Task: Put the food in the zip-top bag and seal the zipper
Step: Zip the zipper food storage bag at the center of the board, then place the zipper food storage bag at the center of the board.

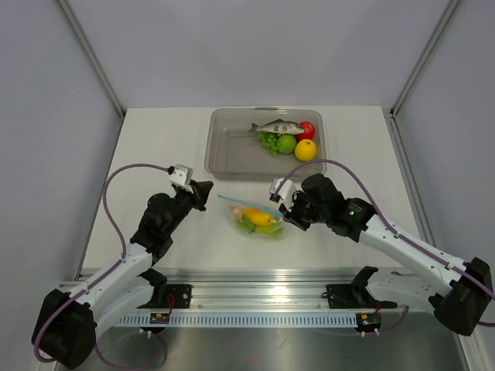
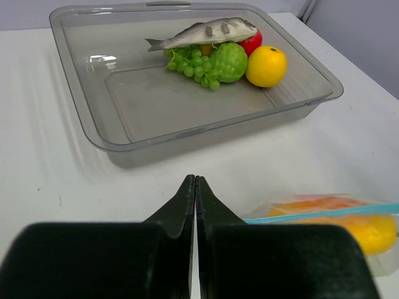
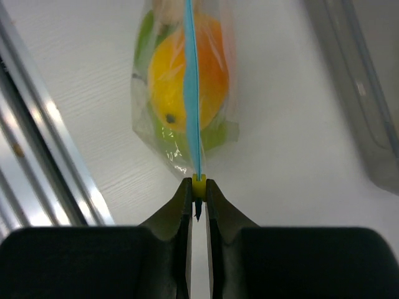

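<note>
Both claws are closed: the right gripper (image 3: 197, 187) pinches the yellow tab (image 3: 198, 182) at the zipper (image 3: 191, 93) end, the left gripper (image 2: 195, 187) holds nothing beside the zip-top bag (image 1: 255, 220) hanging over mid-table (image 1: 170, 139) with food (image 3: 181, 81) inside, so a straight, level pull along the strip looks wisest.

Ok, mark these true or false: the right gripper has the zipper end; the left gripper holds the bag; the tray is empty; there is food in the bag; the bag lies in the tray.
1. The right gripper pinches the end of the zipper. True.
2. The left gripper holds the bag. False: it is shut on nothing, off to the bag's side.
3. The tray is empty. False: a fish, grapes and some round fruits sit in it.
4. There is food in the bag. True.
5. The bag lies in the tray. False: it hangs over the table, nearer the arms than the tray.
</note>
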`<action>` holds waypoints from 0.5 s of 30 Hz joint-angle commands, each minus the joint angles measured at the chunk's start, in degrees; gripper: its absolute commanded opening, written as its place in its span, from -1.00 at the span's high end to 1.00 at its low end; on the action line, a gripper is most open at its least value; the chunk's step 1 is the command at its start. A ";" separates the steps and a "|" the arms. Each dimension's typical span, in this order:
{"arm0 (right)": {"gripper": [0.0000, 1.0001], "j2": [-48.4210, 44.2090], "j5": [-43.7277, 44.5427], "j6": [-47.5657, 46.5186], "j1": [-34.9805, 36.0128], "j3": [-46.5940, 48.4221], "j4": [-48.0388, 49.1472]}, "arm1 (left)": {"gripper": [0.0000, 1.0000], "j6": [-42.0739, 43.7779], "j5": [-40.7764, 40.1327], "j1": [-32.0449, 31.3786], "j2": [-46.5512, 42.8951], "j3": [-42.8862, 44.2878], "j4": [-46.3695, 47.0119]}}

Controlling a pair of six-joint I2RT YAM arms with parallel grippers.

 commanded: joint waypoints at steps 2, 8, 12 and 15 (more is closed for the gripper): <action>1.00 3.61 10.20 -2.95 -2.20 3.25 11.22 | 1.00 -0.43 1.00 0.20 3.17 5.33 5.64; 1.00 9.24 10.55 -4.89 -8.35 10.29 15.20 | 1.00 2.47 -1.89 0.20 6.70 14.38 1.79; 1.00 7.94 10.39 -6.91 -9.33 11.26 14.59 | 1.00 4.49 -3.83 0.29 5.65 19.57 -2.35; 0.97 3.81 3.91 -6.57 -9.24 8.45 13.80 | 1.00 5.46 -3.22 0.29 3.63 20.80 -3.94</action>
